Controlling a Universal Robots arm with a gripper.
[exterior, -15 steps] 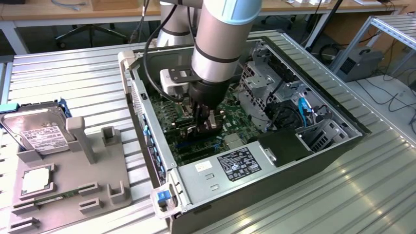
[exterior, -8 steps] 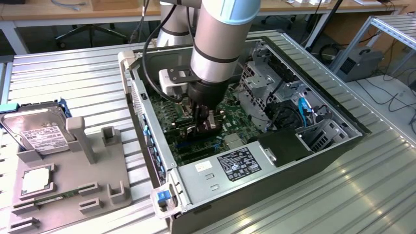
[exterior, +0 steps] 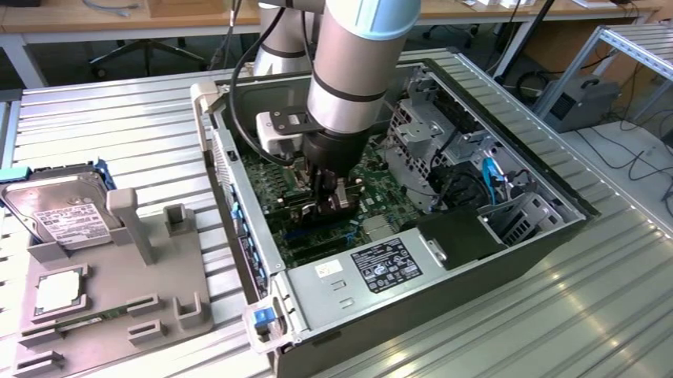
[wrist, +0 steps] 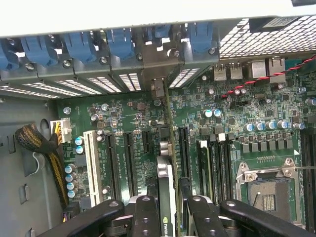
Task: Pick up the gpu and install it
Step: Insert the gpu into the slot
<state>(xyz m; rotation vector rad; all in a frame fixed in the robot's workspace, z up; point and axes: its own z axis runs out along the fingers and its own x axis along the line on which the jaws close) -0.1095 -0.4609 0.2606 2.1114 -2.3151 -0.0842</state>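
Note:
Inside the open computer case (exterior: 347, 287), my gripper (exterior: 326, 197) reaches down over the green motherboard (exterior: 368, 177). It is shut on the gpu (exterior: 314, 211), a slim black card held on edge. In the wrist view the gpu (wrist: 166, 180) runs edge-on from between the black fingers (wrist: 147, 217) toward the case's rear wall, and the gripper (wrist: 168, 215) clamps it from both sides. Its silver end bracket (wrist: 157, 61) stands at the rear slot openings, among the blue clips (wrist: 121, 47). The card lies along the motherboard (wrist: 133, 123) between long black expansion slots (wrist: 131, 158). Whether it sits in a slot I cannot tell.
A grey fixture (exterior: 126, 291) at the exterior view's left holds a silver hard drive (exterior: 63, 213) and a processor chip (exterior: 58, 287). Inside the case are a drive cage (exterior: 421, 134), a silver-grey power supply (exterior: 462, 236), a bare processor socket (wrist: 269, 192) and a sleeved cable bundle (wrist: 42, 145).

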